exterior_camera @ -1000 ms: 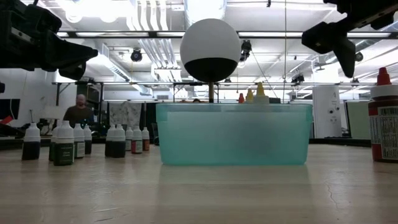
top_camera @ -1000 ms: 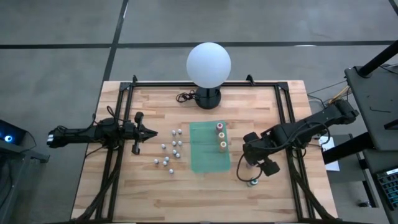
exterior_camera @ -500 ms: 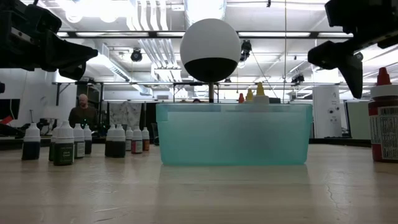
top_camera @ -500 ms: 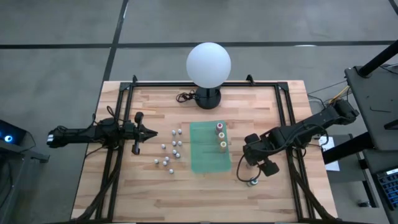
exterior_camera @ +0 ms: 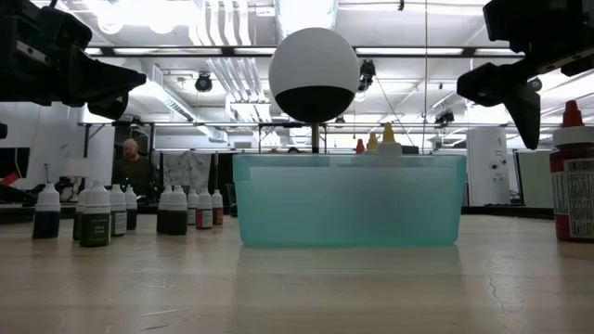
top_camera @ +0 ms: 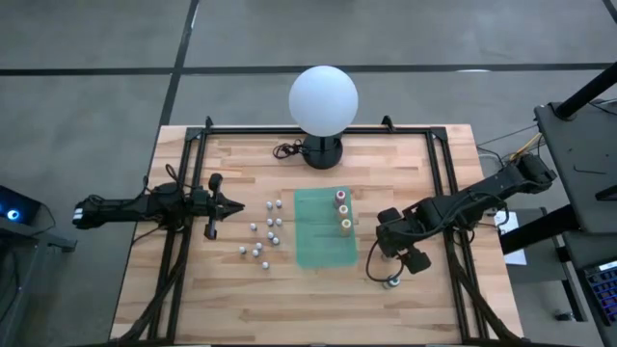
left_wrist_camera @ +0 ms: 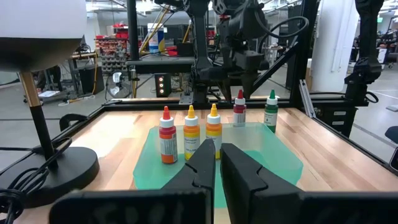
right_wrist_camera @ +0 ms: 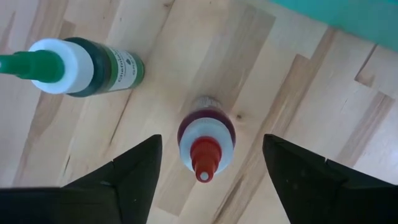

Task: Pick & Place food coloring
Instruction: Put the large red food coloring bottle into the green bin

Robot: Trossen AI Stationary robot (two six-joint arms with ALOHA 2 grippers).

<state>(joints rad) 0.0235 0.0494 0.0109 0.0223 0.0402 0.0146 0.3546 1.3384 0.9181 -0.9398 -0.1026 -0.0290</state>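
Red-capped food coloring bottle point(right_wrist_camera: 205, 144) is standing upright on the wooden counter point(top_camera: 241, 299), and the right end effector point(right_wrist_camera: 208, 171) is hanging right over it with both fingers spread wide, one on each side of the cap, not touching it and gripping nothing. A green-capped bottle point(right_wrist_camera: 81, 67) stands just beside it on the bare wood. Three more bottles point(top_camera: 343, 211) are lined up in the teal bin point(exterior_camera: 349, 199) mid-counter, near its right edge. The little white-capped bottles point(top_camera: 262, 231) sit clustered to the left of the bin. Left end effector point(top_camera: 235, 206) is parked over the left side of the counter, fingers pressed together with nothing in them. Globe lamp point(top_camera: 323, 100) stands at the back edge.
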